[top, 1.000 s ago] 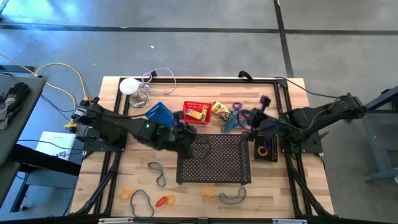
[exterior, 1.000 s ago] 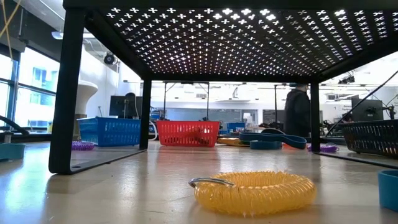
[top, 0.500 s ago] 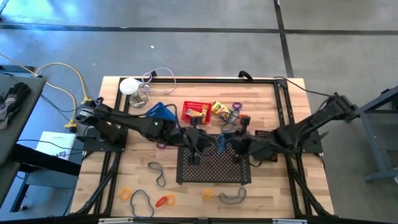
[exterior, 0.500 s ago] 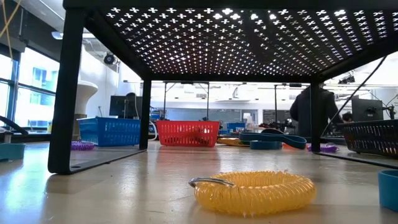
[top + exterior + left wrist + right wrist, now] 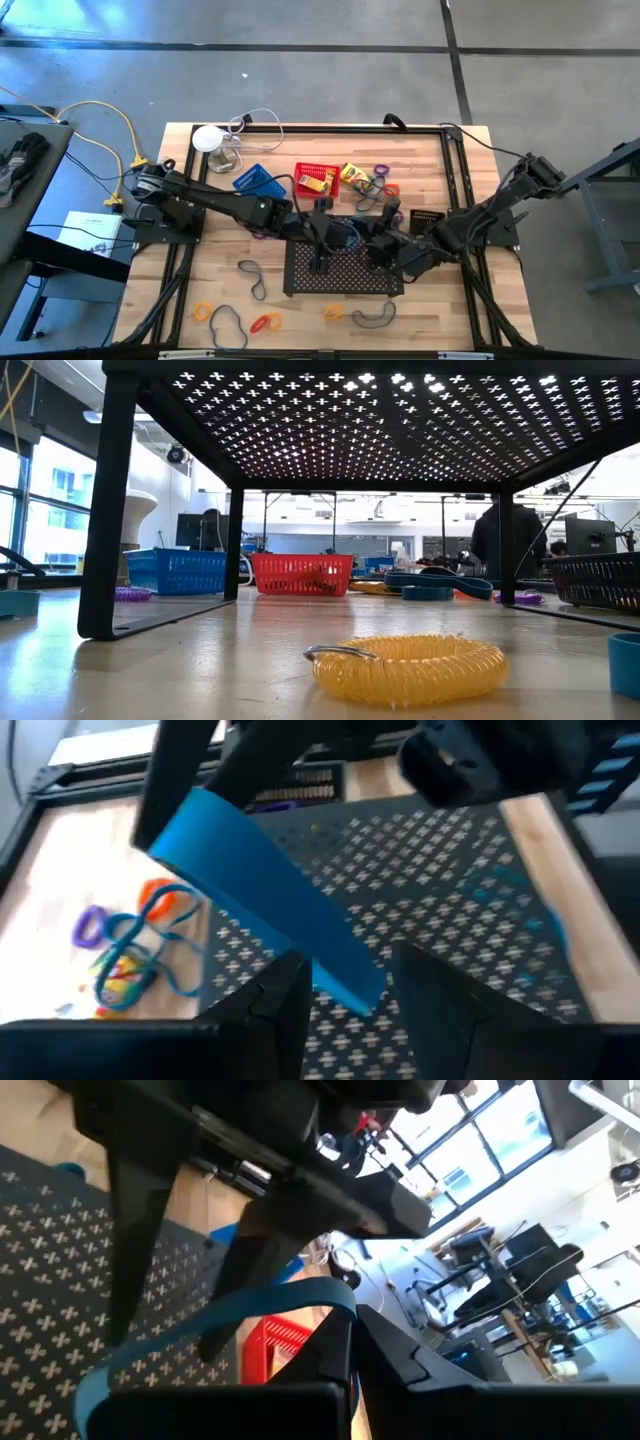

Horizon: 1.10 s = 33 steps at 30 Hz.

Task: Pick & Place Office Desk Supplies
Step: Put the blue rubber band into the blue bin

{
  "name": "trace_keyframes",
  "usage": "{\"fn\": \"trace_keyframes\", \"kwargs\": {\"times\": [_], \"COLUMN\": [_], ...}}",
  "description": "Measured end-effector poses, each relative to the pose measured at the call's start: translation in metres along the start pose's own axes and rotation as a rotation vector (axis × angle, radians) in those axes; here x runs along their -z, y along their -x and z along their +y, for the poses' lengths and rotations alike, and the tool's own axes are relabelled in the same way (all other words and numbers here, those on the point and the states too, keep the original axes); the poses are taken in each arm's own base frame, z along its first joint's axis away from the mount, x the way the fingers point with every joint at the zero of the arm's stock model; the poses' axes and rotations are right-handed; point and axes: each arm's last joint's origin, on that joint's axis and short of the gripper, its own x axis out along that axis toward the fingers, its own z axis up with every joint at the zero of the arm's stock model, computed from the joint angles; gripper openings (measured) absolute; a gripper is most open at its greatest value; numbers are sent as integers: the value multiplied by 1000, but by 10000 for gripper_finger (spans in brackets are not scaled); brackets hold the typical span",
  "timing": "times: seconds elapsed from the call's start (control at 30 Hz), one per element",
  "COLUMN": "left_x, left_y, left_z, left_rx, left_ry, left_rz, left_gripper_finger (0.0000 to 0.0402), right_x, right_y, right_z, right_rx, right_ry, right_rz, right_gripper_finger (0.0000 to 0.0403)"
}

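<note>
Perforated tray [image 5: 345, 265] (baskets [image 5: 316, 180] behind)

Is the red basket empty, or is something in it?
Not empty. In the high view the red basket holds a yellow crayon box, lying inside its walls.

The scene is bright and evenly lit from above. In the high view the table [image 5: 200, 290] is clear and both arms give only soft, short shadows. In the low view daylight shines down through the holes of the perforated tray [image 5: 380, 420], whose underside is dark, and the windows [image 5: 50, 510] behind are washed out. The yellow coil band [image 5: 405, 668] is sharp; the room behind is softer. In the left wrist view the blue band [image 5: 265, 925] just beyond the fingers [image 5: 270, 1010] is blurred. In the right wrist view the far windows [image 5: 480, 1150] glare white.
</note>
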Motion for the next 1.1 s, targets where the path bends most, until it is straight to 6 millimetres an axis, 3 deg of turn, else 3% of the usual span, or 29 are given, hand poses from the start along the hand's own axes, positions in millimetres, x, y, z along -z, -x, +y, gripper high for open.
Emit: {"fn": "trace_keyframes", "kwargs": {"times": [0.3,0.6,0.77,0.9,1.1], "left_x": [-2,-3,-3,-3,-6], "left_y": [-1,0,0,5,22], "left_z": [2,2,0,-3,-6], "left_rx": [30,7,0,-59,-105], "left_ry": [69,70,77,58,39], "left_rz": [-20,-26,-26,-34,-39], "left_gripper_finger": [120,13,2,2,1], "right_x": [-4,-5,-5,-7,-11], "right_y": [1,3,3,9,26], "right_z": [-1,1,2,5,14], "right_rx": [7,-36,-72,-81,-136], "right_ry": [5,-22,-49,-107,-227], "right_rz": [-23,-45,-58,-68,-104], "right_gripper_finger": [3,3,6,38,134]}}
